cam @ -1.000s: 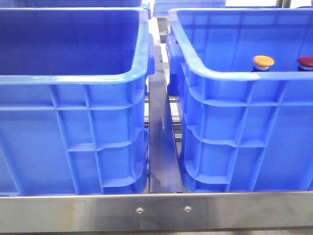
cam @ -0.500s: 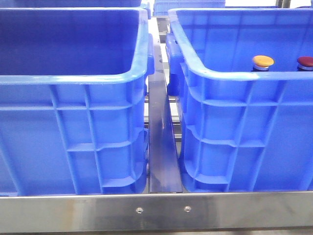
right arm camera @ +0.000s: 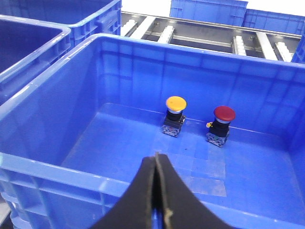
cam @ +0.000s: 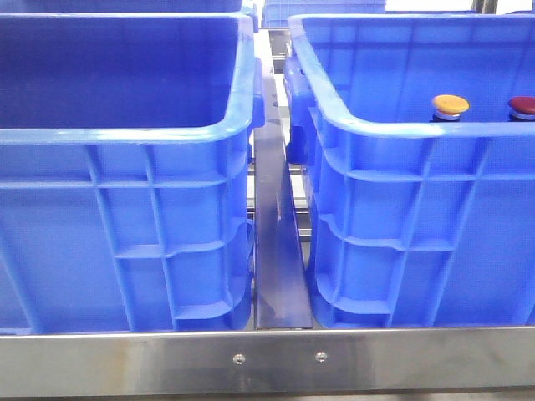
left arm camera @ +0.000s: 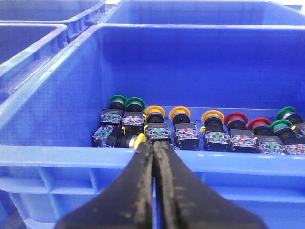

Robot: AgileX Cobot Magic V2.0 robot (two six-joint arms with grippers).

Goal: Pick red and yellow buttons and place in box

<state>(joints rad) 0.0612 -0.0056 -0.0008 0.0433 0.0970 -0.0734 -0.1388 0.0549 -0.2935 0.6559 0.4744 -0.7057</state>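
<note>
A yellow-capped button (right arm camera: 176,104) and a dark red-capped button (right arm camera: 224,113) stand upright side by side on the floor of the right blue box (right arm camera: 57,164). The front view shows their caps, yellow (cam: 450,104) and red (cam: 522,104), over that box's rim (cam: 401,129). My right gripper (right arm camera: 156,156) is shut and empty, above the box's near rim, well short of both buttons. My left gripper (left arm camera: 154,145) is shut and empty at the near rim of another blue box (left arm camera: 71,155). That box holds a row of yellow (left arm camera: 179,113), red (left arm camera: 235,119) and green (left arm camera: 117,100) buttons. Neither gripper shows in the front view.
The left blue box (cam: 125,134) hides its contents in the front view. A steel rail (cam: 280,251) runs between the two boxes and a steel bar (cam: 267,359) crosses the front. More blue crates (right arm camera: 209,12) and conveyor rollers stand behind. One yellow button (left arm camera: 139,141) lies tipped near the left fingertips.
</note>
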